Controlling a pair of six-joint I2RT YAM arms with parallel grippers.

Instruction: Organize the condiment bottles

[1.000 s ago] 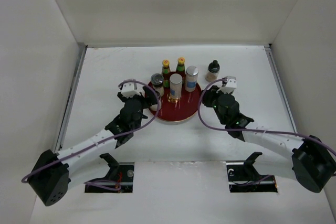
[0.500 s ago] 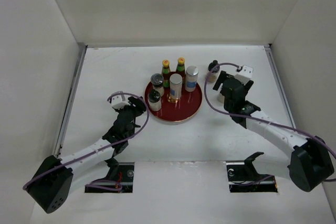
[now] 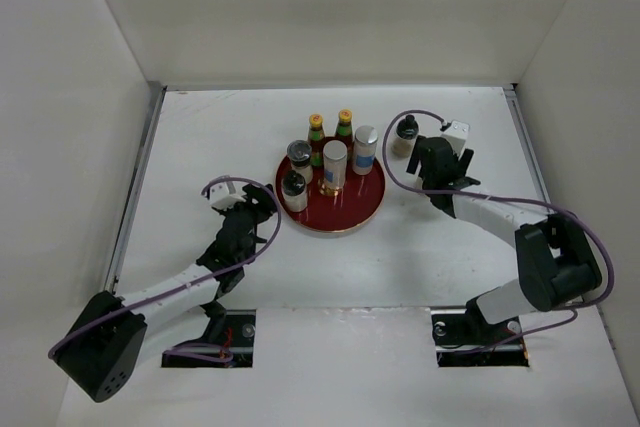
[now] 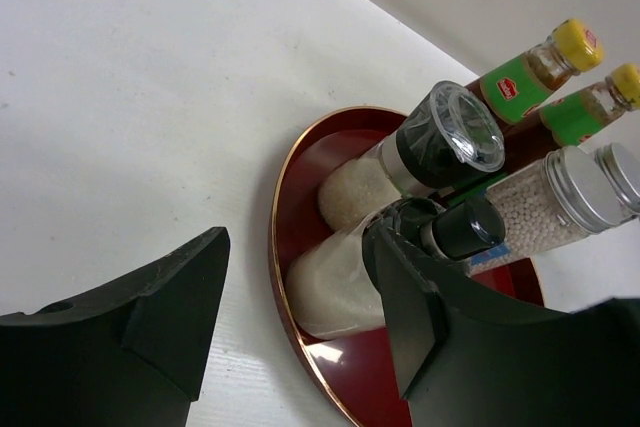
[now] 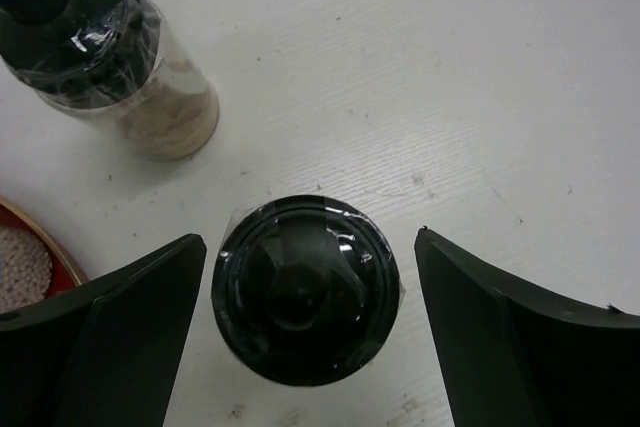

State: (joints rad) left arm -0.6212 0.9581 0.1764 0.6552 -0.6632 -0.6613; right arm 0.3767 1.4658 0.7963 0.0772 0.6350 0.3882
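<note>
Since a second ago, takes the right fingers [image 5: 120, 337] off the right rim of the tray [image 3: 345, 217] up to the upper right of the top view and spreads them from clenched to wide. Draws the left fingers [image 4: 140, 327] back toward lower left, off the tray's left rim.

Straddles a black-capped jar [image 5: 305, 302] with the right fingers: released, one on each side in the wrist view, bare surface [image 3: 200, 137] showing in both gaps, no contact. Stands upright off the tray, long axis aimed straight at the wrist camera, only the wrapped cap on show. Lies hidden under the wrist in the top view. Shows a spouted jar [image 5: 110, 67] at upper left of the wrist frame, also off the tray, apart from the first.

Holds the left fingers apart and empty, just beside the tray's left rim. Carries on the tray two sauce bottles [image 3: 316, 132], two shakers [image 3: 334, 165] and two more jars [image 3: 299, 154].

Looks like a job for the right arm: already around the jar, the left one across the tray. Seems to need a squeeze across the cap's width, then a carry toward lower left of the wrist frame, where a sliver of red rim peeks in.
</note>
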